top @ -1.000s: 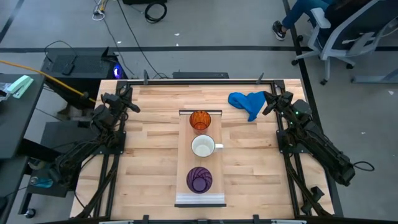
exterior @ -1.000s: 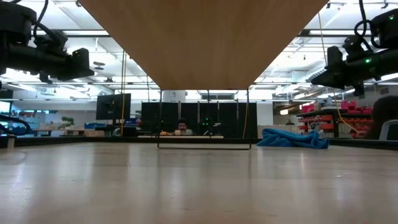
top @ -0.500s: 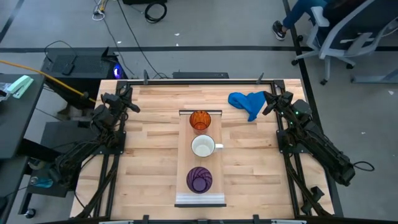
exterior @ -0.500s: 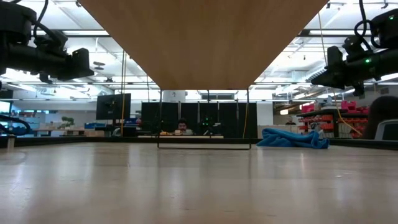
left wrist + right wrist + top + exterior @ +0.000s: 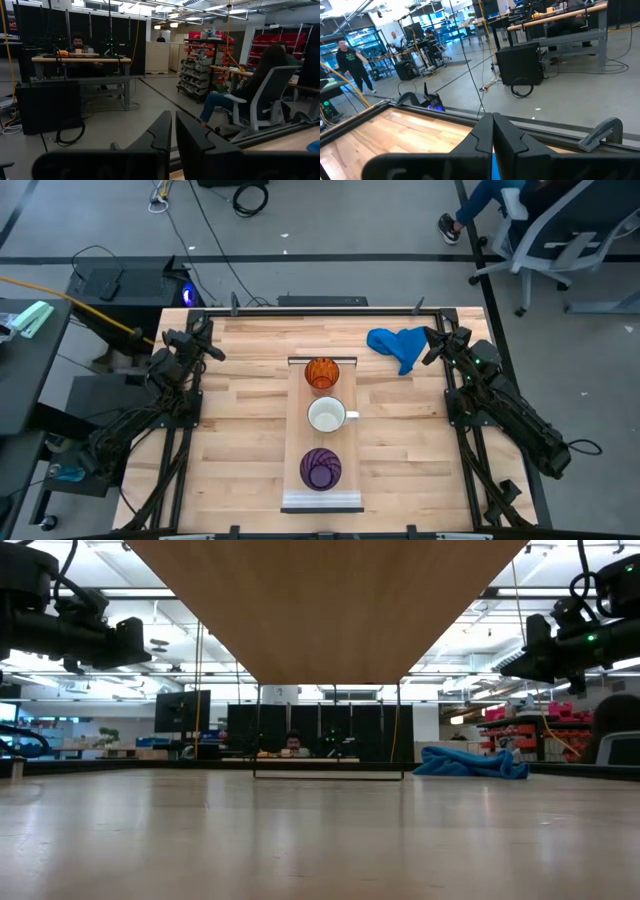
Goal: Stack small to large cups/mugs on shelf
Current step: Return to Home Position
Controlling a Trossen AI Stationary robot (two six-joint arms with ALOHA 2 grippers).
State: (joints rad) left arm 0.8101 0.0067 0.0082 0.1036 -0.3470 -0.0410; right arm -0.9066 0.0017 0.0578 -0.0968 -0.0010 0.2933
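From above, the shelf (image 5: pixel 322 442) lies along the middle of the bench (image 5: pixel 240 440). It carries an orange cup (image 5: pixel 321 373) at its far end, a white mug (image 5: pixel 326 416) midway and a purple cup (image 5: pixel 321 468) near its near end. A blue cloth (image 5: pixel 395 345) lies toward the far right corner. The left gripper (image 5: pixel 205 340) hangs at the left edge, and the right gripper (image 5: pixel 432 345) at the right edge beside the cloth. At bench height, the shelf's underside shows. Each wrist view shows that arm's fingers (image 5: pixel 162 132) together, holding nothing.

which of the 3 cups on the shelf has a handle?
The white mug, middle of the shelf, between the orange ribbed cup and purple ribbed cup; both handleless.
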